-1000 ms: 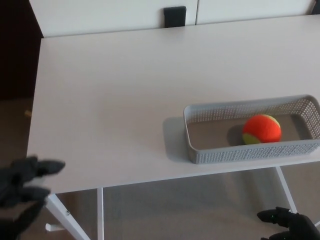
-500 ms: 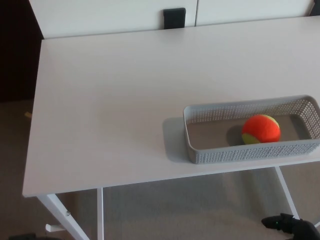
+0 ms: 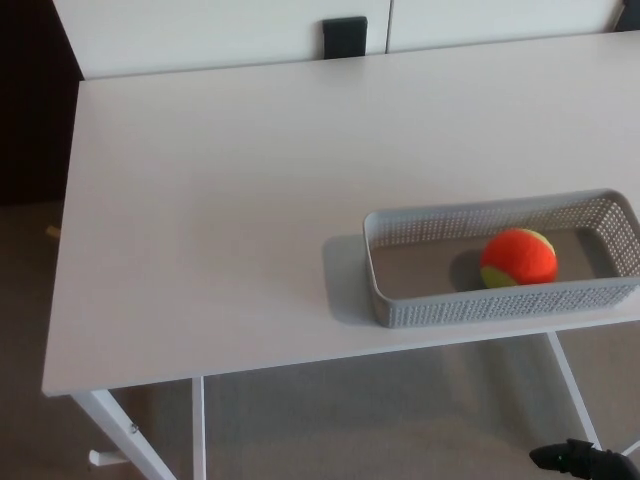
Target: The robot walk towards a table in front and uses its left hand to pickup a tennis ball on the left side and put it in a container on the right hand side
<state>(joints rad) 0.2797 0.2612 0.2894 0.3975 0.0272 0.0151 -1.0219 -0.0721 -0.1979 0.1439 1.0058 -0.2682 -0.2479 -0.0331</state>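
Ball is lying inside the basket near the counter's right front edge, so the placing step is looking complete. The left hand is showing nowhere; the right hand is peeking in low, its grip impossible to tell. Any next move is calling only for hands held clear of the basket.

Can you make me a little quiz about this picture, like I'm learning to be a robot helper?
1. True or false: the orange and yellow-green tennis ball lies inside the grey perforated plastic basket.
2. Where does the basket sit on the white table? A) far left corner B) near the front edge, right side C) middle of the back edge
3. Which black robot hand peeks in at the bottom corner?
Key: 1 true; 2 B; 3 the right one.
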